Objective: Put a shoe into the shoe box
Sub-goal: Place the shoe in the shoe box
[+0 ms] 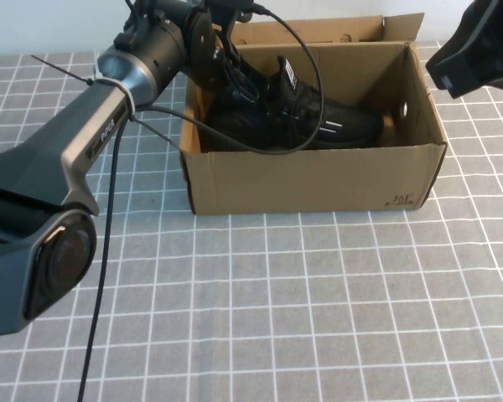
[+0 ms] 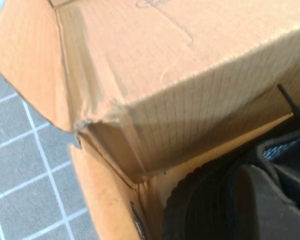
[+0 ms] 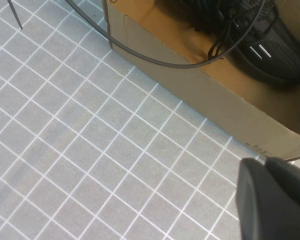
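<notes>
The black mesh shoe (image 1: 318,117) lies inside the brown cardboard shoe box (image 1: 318,180), toe toward the right end, white heel tab toward the back left. My left gripper (image 1: 226,79) reaches down into the box's left end, right by the shoe's heel. In the left wrist view it (image 2: 270,205) is a dark shape against the shoe's ribbed sole (image 2: 200,210), close to the box wall (image 2: 190,75). My right gripper (image 1: 478,50) hovers beside the box's right end, shut and empty. It also shows in the right wrist view (image 3: 275,200), near the box's front corner.
The box stands at the back middle of a grey tiled tablecloth (image 1: 302,310). A black cable (image 1: 306,100) loops from the left arm over the box's front wall. The box's back flaps (image 1: 335,29) stand upright.
</notes>
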Robot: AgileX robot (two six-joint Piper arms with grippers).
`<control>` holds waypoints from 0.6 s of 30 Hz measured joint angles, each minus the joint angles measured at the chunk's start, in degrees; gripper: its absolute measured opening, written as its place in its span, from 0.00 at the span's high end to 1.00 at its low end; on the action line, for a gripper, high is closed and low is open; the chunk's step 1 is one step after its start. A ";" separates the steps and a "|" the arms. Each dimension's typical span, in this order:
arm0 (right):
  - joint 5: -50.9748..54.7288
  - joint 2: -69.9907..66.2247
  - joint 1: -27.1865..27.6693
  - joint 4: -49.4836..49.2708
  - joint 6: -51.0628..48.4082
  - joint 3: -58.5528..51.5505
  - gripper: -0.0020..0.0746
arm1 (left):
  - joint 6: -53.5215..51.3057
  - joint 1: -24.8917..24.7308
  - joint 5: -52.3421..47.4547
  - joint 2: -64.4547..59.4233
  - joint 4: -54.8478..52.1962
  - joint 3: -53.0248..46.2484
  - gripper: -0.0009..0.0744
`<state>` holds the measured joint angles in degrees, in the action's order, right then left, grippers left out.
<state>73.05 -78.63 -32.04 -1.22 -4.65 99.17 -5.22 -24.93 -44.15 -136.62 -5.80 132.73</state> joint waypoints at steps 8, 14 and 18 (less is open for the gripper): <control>0.00 0.00 0.00 -0.49 0.00 0.00 0.98 | -1.68 0.00 0.35 0.00 0.00 0.00 0.97; 0.00 0.00 0.00 -1.78 0.00 0.00 0.98 | -1.83 0.00 0.61 0.00 0.27 0.00 0.80; 0.00 0.00 0.00 -1.85 -0.23 0.00 0.98 | -1.83 0.00 0.61 0.00 0.47 0.00 0.60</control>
<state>73.05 -78.63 -32.04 -3.08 -4.88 99.17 -7.05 -24.93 -43.54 -136.62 -5.33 132.73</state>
